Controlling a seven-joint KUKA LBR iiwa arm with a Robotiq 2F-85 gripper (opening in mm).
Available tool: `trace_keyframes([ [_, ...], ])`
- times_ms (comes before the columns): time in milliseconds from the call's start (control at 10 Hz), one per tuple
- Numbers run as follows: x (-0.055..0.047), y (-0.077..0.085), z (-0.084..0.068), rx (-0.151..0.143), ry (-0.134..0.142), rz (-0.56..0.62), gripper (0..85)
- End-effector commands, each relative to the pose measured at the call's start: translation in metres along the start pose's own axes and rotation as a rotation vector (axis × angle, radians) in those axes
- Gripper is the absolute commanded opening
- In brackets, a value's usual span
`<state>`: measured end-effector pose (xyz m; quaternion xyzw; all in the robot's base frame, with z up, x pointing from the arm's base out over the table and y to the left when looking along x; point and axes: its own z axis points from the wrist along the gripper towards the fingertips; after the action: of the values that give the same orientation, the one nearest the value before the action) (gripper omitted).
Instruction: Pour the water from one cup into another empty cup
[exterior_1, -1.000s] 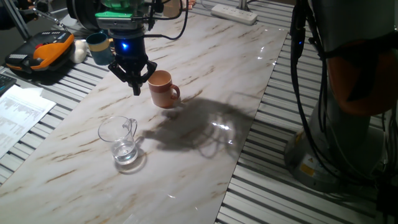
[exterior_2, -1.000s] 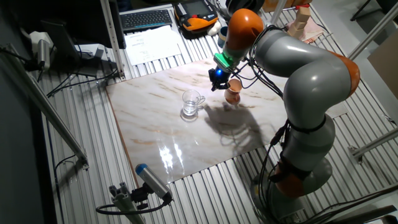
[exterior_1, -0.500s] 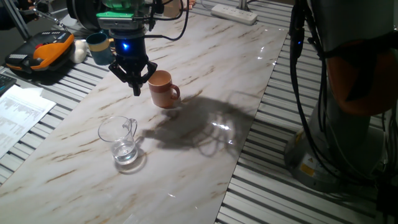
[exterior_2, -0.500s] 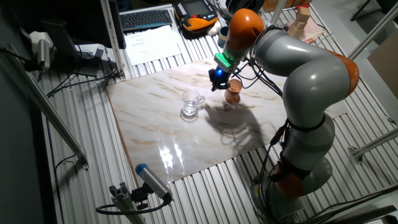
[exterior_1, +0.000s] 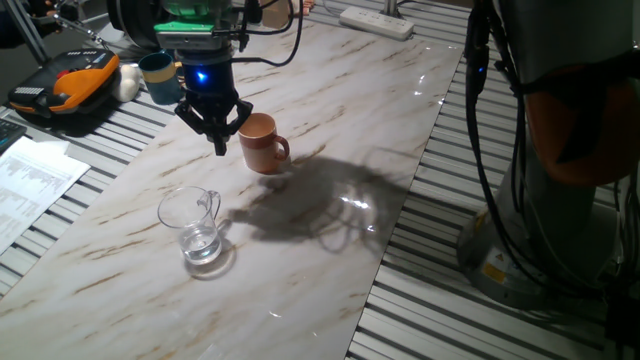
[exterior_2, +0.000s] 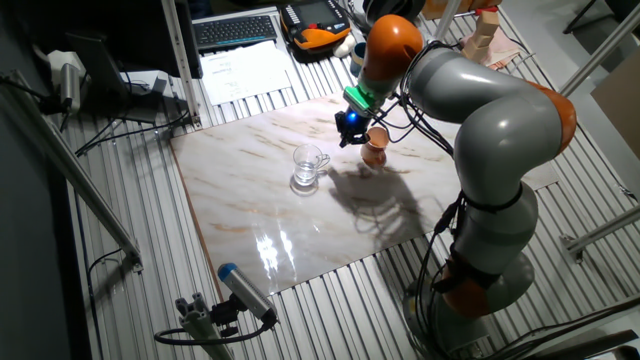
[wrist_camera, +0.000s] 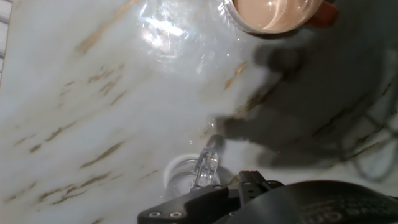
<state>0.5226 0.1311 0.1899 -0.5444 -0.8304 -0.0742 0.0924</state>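
The clear glass cup (exterior_1: 195, 228) stands upright at the near left of the marble board, with a little water (exterior_1: 203, 248) at its bottom. The terracotta cup (exterior_1: 262, 143) stands upright further back, its handle to the right; it looks empty in the hand view (wrist_camera: 273, 11). My gripper (exterior_1: 220, 146) hangs above the board just left of the terracotta cup, fingers pointing down and meeting at a tip, holding nothing. In the other fixed view the gripper (exterior_2: 346, 133) is between the glass cup (exterior_2: 308, 168) and the terracotta cup (exterior_2: 375, 147). The hand view shows the glass cup (wrist_camera: 194, 174) near its lower edge.
A teal mug (exterior_1: 157, 77) and an orange-black device (exterior_1: 70, 85) sit off the board at the back left. Papers (exterior_1: 35, 180) lie at the left, and a power strip (exterior_1: 375, 20) at the back. Slatted metal table (exterior_1: 430, 300) surrounds the board.
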Motion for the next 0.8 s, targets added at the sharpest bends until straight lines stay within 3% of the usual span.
trace_keyframes([
  [0, 0.0001, 0.0000, 0.0001, 0.000, -0.001, 0.001, 0.0],
  [100, 0.0001, 0.0000, 0.0000, 0.001, -0.002, 0.001, 0.0],
  [300, 0.0012, -0.0006, 0.0016, -0.028, 0.025, 0.000, 0.0],
  [700, 0.0055, -0.0013, 0.0030, -0.022, 0.018, 0.016, 0.0],
])
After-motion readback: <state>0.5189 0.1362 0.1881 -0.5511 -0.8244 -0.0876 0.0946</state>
